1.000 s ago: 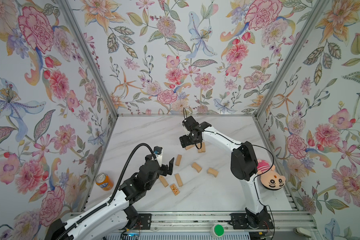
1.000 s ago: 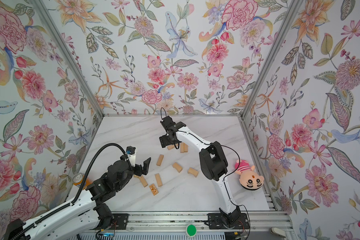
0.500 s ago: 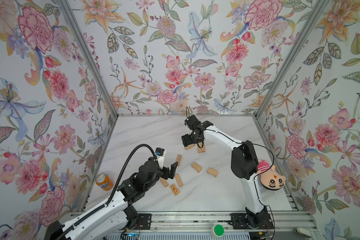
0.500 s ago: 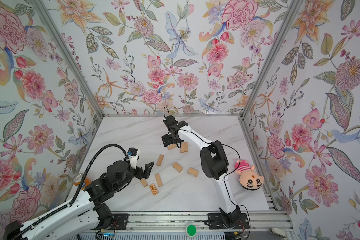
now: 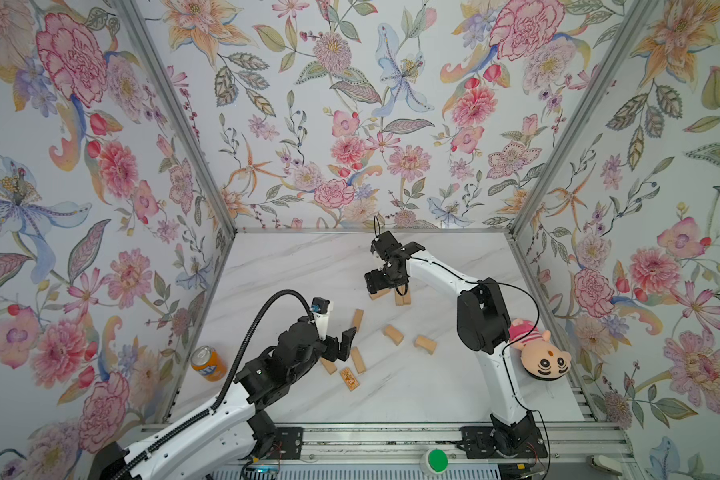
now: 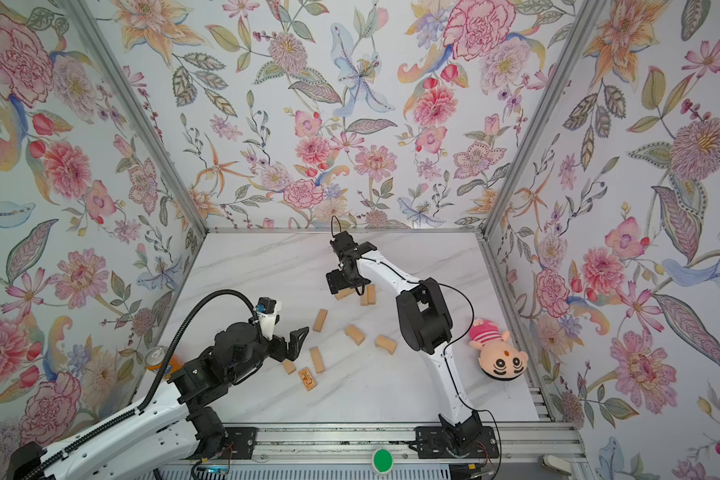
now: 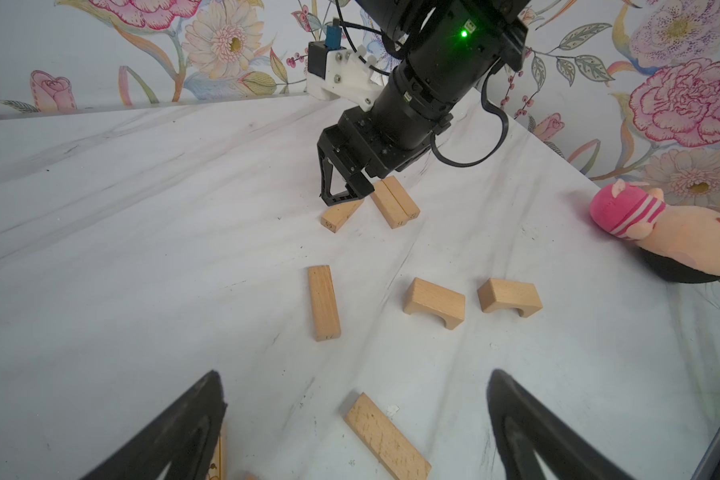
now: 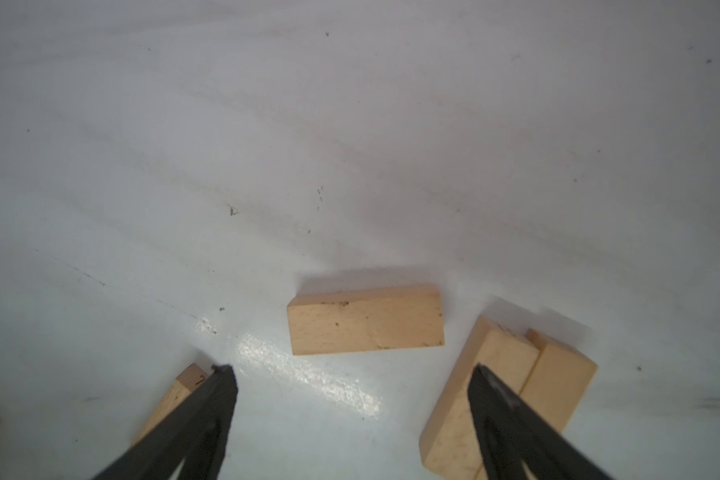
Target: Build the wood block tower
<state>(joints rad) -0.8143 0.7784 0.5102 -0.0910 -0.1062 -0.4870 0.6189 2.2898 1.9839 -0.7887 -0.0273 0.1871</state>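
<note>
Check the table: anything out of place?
Nothing stacked yet: the wood blocks lie scattered, only two side by side. A plush doll lies at the right edge and a soda can at the left; neither belongs to the build.

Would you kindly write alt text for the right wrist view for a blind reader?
The open right gripper points down at a white marble table; one wood block lies just beyond it, a side-by-side pair of blocks sits partly behind it.
</note>
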